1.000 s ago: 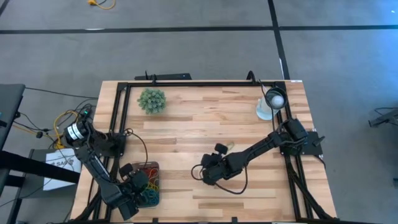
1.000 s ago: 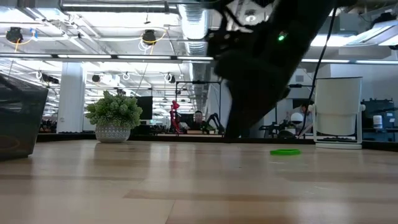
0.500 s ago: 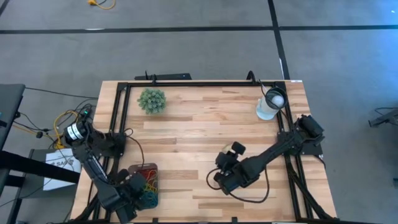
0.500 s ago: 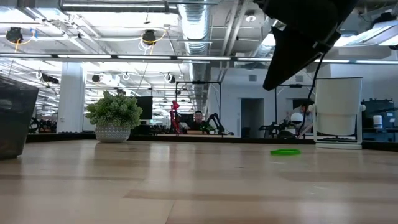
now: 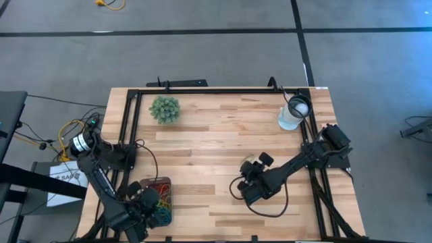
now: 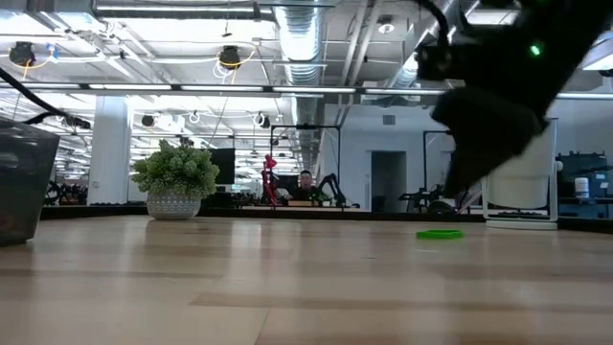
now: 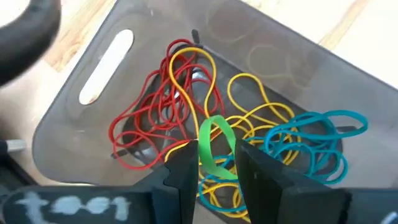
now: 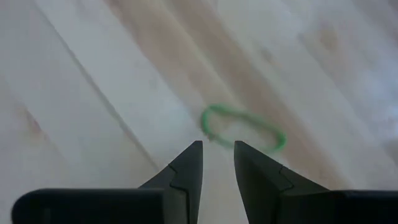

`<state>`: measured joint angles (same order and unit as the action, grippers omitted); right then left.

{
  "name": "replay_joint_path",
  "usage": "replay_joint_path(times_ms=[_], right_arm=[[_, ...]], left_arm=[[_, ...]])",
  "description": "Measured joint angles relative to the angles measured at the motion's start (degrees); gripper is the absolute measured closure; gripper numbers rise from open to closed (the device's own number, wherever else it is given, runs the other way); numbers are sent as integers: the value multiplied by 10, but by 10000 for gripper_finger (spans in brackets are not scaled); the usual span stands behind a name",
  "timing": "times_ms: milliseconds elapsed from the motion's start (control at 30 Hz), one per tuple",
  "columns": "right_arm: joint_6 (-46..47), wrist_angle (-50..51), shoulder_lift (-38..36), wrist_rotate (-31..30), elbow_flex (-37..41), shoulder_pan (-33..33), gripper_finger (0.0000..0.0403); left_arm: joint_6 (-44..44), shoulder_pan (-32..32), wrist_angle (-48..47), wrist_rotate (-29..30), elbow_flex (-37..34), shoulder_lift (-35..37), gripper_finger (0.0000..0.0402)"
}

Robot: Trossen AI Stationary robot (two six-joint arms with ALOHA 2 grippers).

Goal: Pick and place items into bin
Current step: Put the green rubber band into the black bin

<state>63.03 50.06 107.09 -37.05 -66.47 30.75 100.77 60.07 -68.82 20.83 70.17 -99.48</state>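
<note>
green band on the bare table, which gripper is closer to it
Right. The right gripper hovers just short of the green band, jaws open. The left gripper is far off over the bin at the table's near left corner.

A robotics lab is indicated by exposed ceiling ducts [image 6: 297, 43], further robot arms [image 6: 330, 187] and a framed wooden surface [image 5: 216, 135].

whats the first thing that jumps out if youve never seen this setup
The tangle of red, yellow, blue and green rubber bands filling the dark bin at the table's near left corner, with the left gripper right over it, a green band between its fingers. Next, the lone green band on bare wood mid-table, just ahead of the open right gripper.
</note>
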Motion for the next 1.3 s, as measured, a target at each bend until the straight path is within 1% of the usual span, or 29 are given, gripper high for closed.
replay_joint_path(times_ms=[133, 233, 300, 433, 533, 600, 733, 833, 933, 1000, 1167, 1300], right_arm=[[0, -28, 0, 33, 36, -9, 316], [1, -47, 0, 38, 52, -16, 316], [1, -47, 0, 39, 55, -21, 316], [0, -52, 0, 38, 55, -26, 316], [-5, -57, 0, 37, 55, -28, 315], [-5, -58, 0, 38, 55, -28, 315], [-5, -53, 0, 38, 55, -27, 315], [-6, -48, 0, 37, 55, -28, 315], [-37, -51, 0, 40, 55, -29, 315], [-62, -62, 0, 39, 55, -29, 315], [-111, -100, 0, 41, 55, -42, 316], [-126, -132, 0, 50, 55, -63, 317]], left_arm=[[9, 0, -23, 0, 0, 0, 305], [8, 0, -25, -1, -3, 0, 305], [-16, 0, -18, -2, -7, 0, 305], [-61, 0, -1, -28, -19, 0, 305], [-66, 0, 5, -41, -24, 0, 305], [-60, 0, 5, -40, -25, 0, 305], [-48, 0, 8, -17, -25, 0, 305], [-23, 0, 9, 22, -25, 0, 305], [-11, 0, 14, 62, -25, 0, 305], [-12, -1, 16, 77, -25, 0, 305], [-19, -8, 25, 80, -25, 0, 305], [-21, -11, 30, 82, -25, 0, 305]])
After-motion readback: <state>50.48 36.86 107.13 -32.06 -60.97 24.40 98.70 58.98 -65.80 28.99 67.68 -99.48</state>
